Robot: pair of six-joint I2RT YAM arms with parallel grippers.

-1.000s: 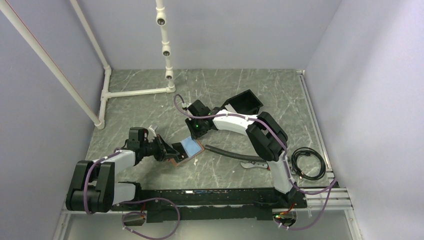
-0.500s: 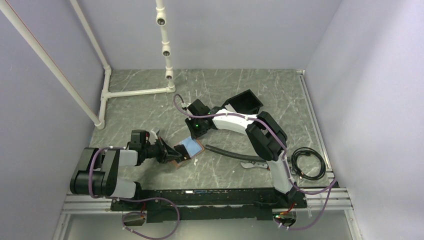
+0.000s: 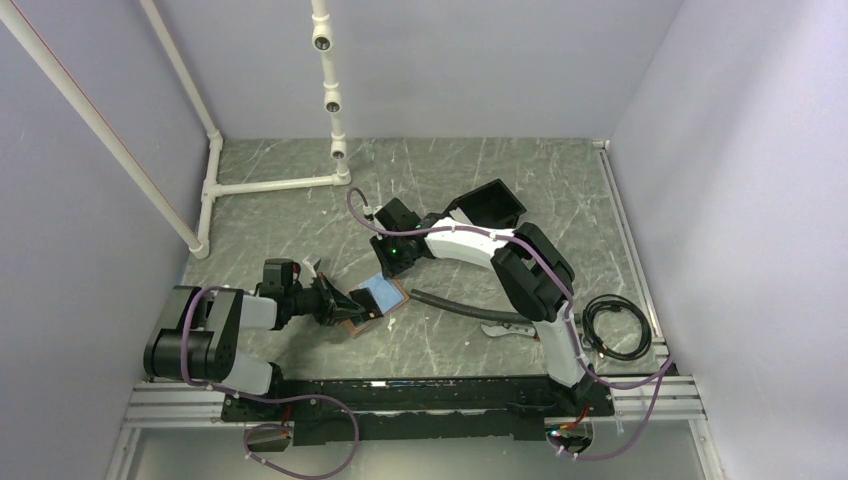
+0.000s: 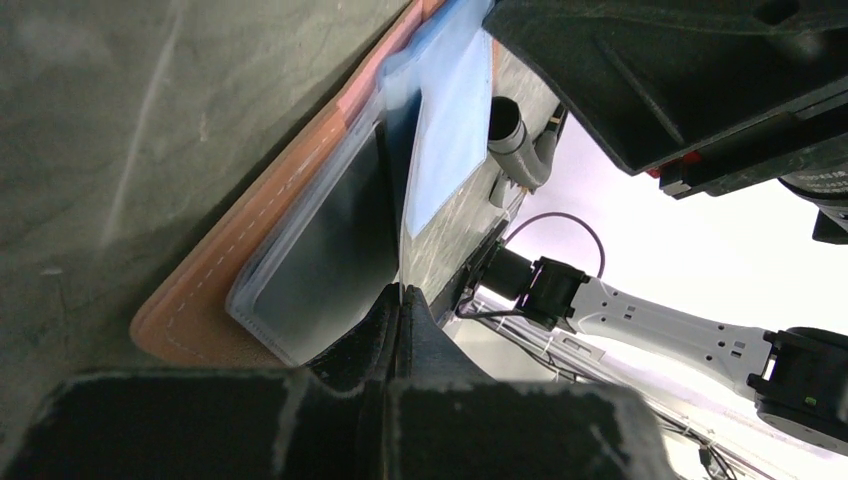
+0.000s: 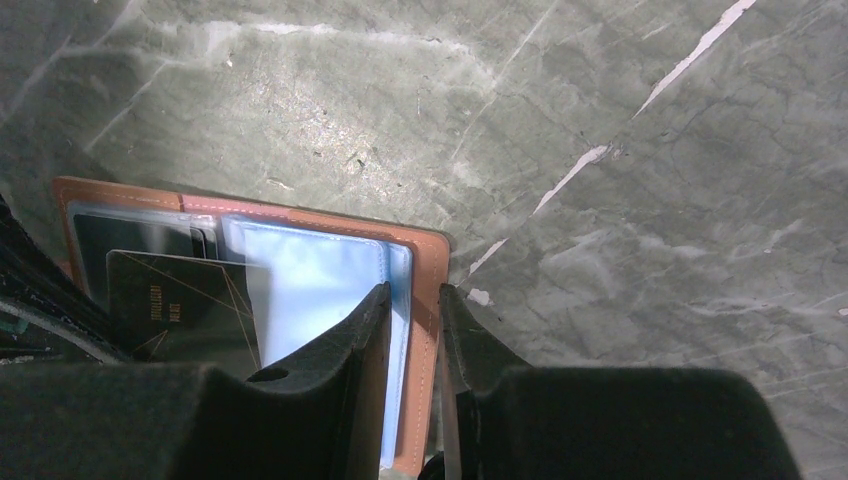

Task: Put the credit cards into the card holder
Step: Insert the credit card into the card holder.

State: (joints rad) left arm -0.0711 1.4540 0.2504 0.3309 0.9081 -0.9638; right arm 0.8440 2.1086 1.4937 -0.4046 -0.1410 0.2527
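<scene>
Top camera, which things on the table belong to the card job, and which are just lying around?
Job: card holder, light blue credit card, dark credit card.
Lying about: black box, black hose, coiled cable, white pipe frame.

Approach to the card holder [image 3: 385, 293] is blocked on two sides. My left gripper [image 3: 356, 308] pinches a dark credit card [image 5: 170, 300] over its left leaf. My right gripper [image 3: 392, 272] straddles its right edge. A black hose [image 3: 460, 307] lies just beside it. The black box [image 3: 487, 207] stands behind my right arm. The table [image 3: 290, 240] is bare up to the white pipe frame [image 3: 270, 185].
</scene>
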